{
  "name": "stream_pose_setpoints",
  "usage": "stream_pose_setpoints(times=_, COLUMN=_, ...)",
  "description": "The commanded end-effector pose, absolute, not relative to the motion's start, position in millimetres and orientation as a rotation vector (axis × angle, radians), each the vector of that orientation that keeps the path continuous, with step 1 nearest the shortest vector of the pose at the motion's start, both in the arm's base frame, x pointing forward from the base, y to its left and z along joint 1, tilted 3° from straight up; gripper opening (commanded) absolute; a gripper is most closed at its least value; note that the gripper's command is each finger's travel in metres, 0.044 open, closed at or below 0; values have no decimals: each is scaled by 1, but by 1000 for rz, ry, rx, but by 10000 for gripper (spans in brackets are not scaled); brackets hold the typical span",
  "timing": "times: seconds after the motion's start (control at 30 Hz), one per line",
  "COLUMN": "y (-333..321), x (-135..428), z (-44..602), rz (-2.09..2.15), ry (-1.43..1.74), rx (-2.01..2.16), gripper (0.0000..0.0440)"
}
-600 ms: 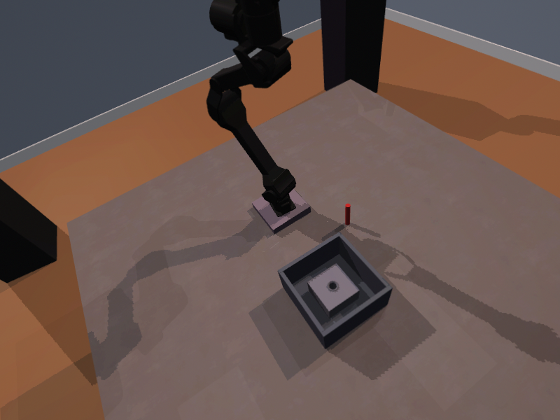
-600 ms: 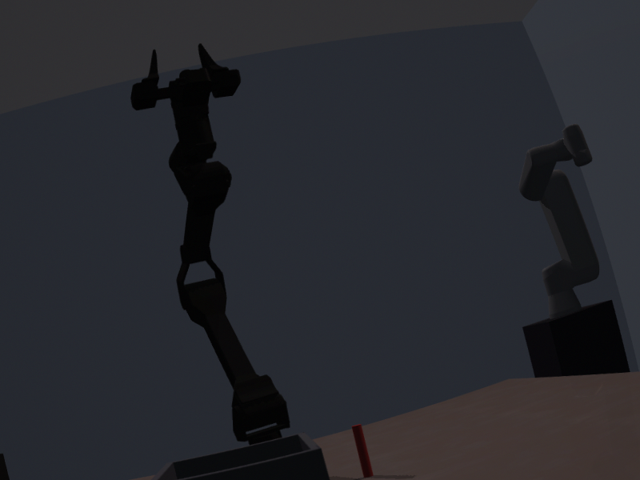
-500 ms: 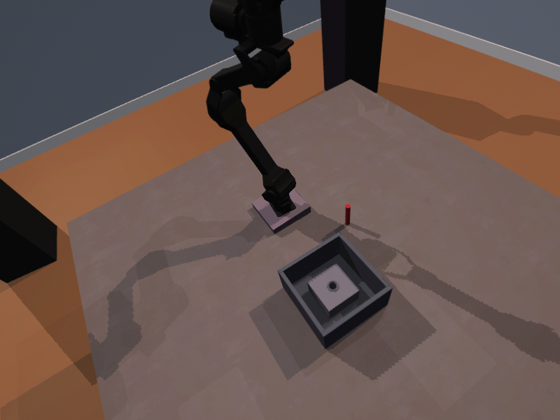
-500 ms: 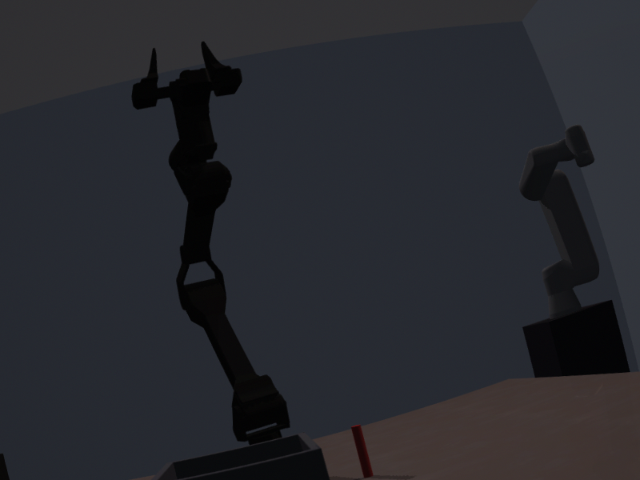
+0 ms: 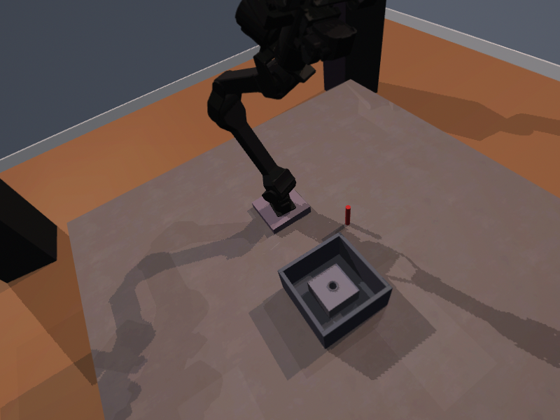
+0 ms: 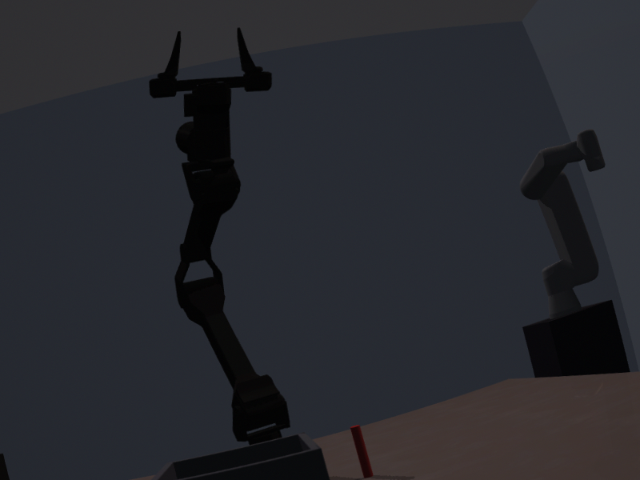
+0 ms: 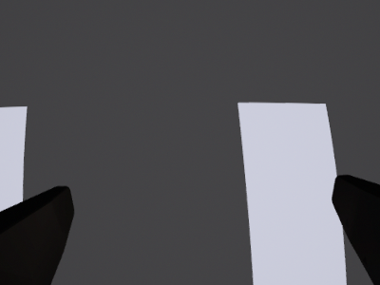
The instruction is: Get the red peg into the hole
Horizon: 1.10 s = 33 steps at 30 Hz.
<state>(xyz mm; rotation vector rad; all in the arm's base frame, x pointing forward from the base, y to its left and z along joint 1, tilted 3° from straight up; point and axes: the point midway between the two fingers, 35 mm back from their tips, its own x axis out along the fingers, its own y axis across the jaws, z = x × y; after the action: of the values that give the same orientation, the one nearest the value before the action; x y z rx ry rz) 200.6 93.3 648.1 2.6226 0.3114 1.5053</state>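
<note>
Outside the open box [image 5: 357,312] [image 6: 248,465], the red peg [image 5: 347,215] [image 6: 361,451] stands upright on the counter [image 5: 452,217] [image 6: 558,418], near one corner of the box and apart from its walls. Within those dark grey walls sits a pale, square plate [image 5: 326,292], raised like a block, with a round, dark hole [image 5: 332,285] in the middle of its top; the peg is not in it. Beyond the box, the black arm [image 5: 255,146] [image 6: 230,343] rises from a flat, pale base plate [image 5: 274,225]. It reaches high above the counter, and at its upper end the fingers [image 6: 245,51] are spread wide, pointing up, with nothing held between them. The wrist view shows dark fingertips at either side, against a grey surface with two bright, pale panels [image 7: 292,190]. Farther off, a grey arm [image 6: 568,222] stands on a black pedestal [image 6: 589,343].

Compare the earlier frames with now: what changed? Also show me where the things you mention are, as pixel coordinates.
The raised black two-fingered pincer [image 6: 209,30] [image 7: 205,196] swung rightward in the exterior view, its fingers looking farther apart. Nothing was grasped or released. The upright red cylindrical peg [image 5: 347,215] [image 6: 362,452] and open dark-grey square box [image 5: 358,316] [image 6: 289,467] stayed put.
</note>
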Motion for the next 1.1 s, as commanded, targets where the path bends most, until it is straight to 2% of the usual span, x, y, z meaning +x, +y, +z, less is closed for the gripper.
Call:
stream_pose_setpoints(times=0.0, y=103, x=218, z=633, rz=1368, ry=312, rx=2621, gripper=440)
stream_pose_setpoints(times=0.53, y=150, x=278, z=534, rz=715, ry=419, rx=2444, gripper=440)
stream_pose_setpoints(times=1.07, y=175, x=288, z=419, rz=214, ry=627, rx=2092, gripper=440)
